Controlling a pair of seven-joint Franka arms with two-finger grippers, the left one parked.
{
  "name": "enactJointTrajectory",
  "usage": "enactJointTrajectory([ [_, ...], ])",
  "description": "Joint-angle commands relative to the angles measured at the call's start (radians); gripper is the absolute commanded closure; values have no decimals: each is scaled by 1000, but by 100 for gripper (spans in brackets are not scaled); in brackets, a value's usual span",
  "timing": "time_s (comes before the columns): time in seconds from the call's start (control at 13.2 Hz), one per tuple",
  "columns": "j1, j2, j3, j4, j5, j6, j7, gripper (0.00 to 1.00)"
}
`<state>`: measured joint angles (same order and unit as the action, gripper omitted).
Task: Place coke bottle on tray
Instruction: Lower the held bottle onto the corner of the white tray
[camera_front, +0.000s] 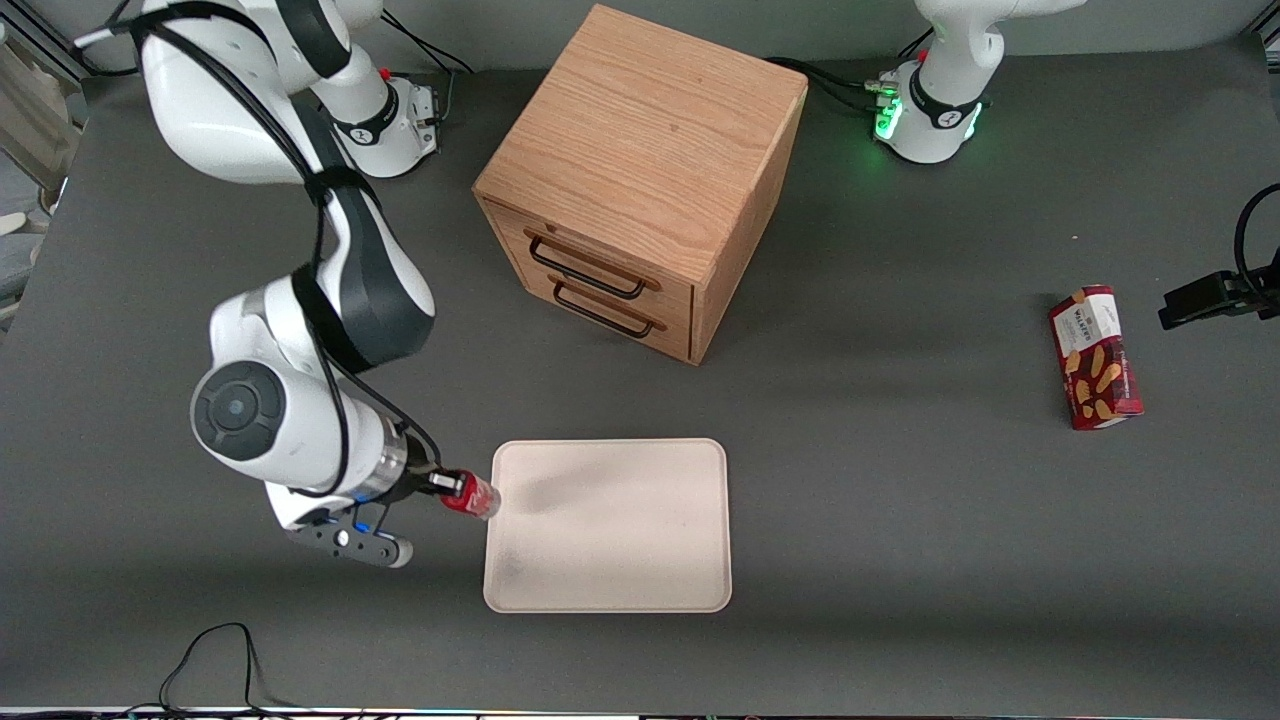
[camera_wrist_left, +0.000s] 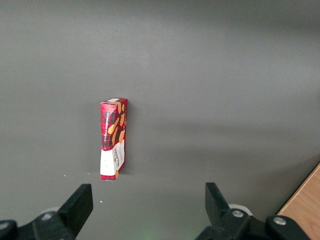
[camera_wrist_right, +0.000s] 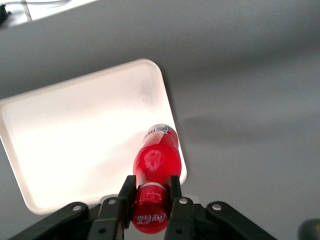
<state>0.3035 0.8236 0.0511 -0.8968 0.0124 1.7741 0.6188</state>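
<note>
Coke bottle (camera_front: 472, 495) pinched at neck between gripper (camera_front: 437, 483) fingers (camera_wrist_right: 126, 192), held tilted, base over tray (camera_front: 610, 560) edge nearest working arm. Tray flat on bench (camera_front: 900, 560), near front edge. Wooden drawer cabinet (camera_front: 640, 180) farther from camera. Red snack box (camera_front: 1096, 357) toward parked arm's end.

Seeing gripper (camera_wrist_right: 150, 192) clamped on coke bottle (camera_wrist_right: 154, 165), one finger (camera_wrist_right: 126, 192) each side of neck just below red cap (camera_wrist_right: 149, 218). White lettering readable on cap. Bottle points away from my camera, clear base end over rim of tray (camera_wrist_right: 75, 135) near rounded corner. Tray cream, glaring bright, faint smudge near another corner. Grey counter (camera_wrist_right: 250, 100) around it.
</note>
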Motion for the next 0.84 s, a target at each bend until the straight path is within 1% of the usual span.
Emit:
enactJointTrajectory([
  [0.0,-3,63,10,76,-9,59,48,100],
  [0.3,0,92,9,76,-17,122,84,100],
  [0.76,5,140,4,75,-20,218,87,100],
])
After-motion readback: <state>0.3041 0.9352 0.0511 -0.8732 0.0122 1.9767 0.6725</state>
